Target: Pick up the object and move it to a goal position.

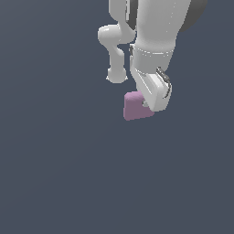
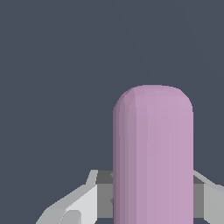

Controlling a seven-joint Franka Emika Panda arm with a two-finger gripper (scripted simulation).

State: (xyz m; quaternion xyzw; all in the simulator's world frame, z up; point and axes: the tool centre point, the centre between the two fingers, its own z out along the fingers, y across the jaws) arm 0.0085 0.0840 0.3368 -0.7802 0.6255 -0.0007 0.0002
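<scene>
Fingers [image 2: 83,205] sit on both sides of the pink block [image 2: 153,157], apparently closed on it. You're at the carry step; next, move steadily toward the goal

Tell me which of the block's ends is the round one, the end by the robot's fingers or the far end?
The far end. In the wrist view the pink block curves over away from the gripper; between the fingers its sides run straight.

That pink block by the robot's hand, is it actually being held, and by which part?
It looks held: the pink block sits between the gripper fingers, which flank its two long sides at one end. Actual contact is hard to confirm.
</scene>
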